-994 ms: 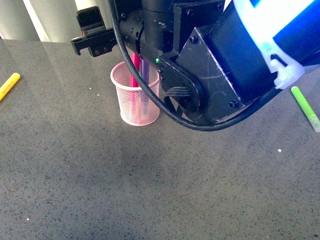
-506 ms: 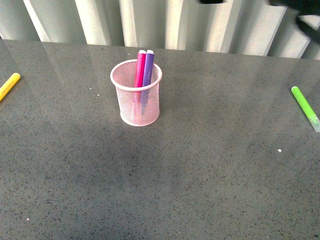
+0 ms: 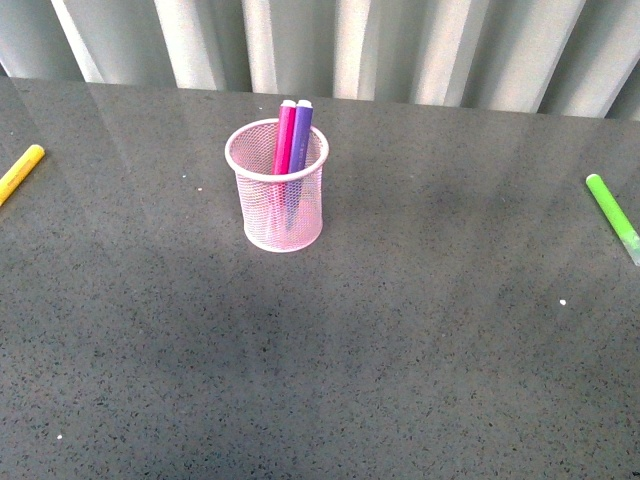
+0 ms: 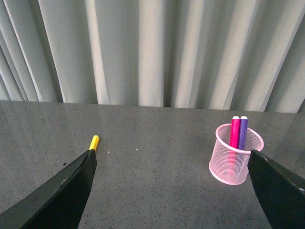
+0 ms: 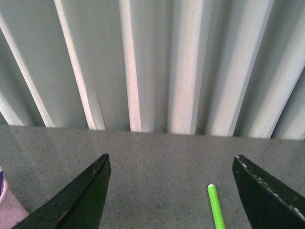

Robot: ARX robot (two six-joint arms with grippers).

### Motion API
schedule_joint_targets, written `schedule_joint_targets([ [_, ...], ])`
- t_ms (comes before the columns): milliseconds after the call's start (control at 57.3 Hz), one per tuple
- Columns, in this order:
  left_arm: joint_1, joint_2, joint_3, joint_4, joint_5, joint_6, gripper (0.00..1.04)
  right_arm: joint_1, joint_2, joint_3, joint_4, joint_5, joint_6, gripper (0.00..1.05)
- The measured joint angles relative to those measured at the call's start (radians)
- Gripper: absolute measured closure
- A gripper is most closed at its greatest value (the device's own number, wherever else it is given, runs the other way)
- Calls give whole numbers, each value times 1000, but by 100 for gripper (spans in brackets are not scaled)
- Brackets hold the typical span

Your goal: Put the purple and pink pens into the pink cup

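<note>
From the front, the pink cup (image 3: 277,186) stands upright on the dark table (image 3: 400,330), left of centre toward the far edge, with the pink pen (image 3: 285,136) and purple pen (image 3: 300,136) side by side inside it (pink on the left); a yellow marker (image 3: 20,170) lies far left, a green marker (image 3: 612,212) far right. The left wrist view shows the left gripper (image 4: 171,191) spread wide, empty, the cup ahead of it to the right. The right wrist view shows the right gripper (image 5: 171,200) likewise parted, holding nothing
</note>
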State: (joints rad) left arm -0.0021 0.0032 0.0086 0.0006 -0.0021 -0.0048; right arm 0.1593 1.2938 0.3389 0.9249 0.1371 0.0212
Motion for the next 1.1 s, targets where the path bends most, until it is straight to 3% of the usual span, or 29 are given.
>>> schedule_joint_targets([
  [418,0,0,0,0,2,0,7,-77,-265,-198,-50,-63,-22,102],
  [488,0,0,0,0,2,0,7,-127,-329,-228,-85,-129,-22,101],
  [558,0,0,0,0,2,0,7,-153,-370,-254,-99,-132,-22,101],
  [680,0,0,0,0,2,0,7,-157,-399,-298,-84,-137,-22,101],
  [1099,0,0,0,0,2,0,7,-157,-724,-315,-363,-138,-22,101],
])
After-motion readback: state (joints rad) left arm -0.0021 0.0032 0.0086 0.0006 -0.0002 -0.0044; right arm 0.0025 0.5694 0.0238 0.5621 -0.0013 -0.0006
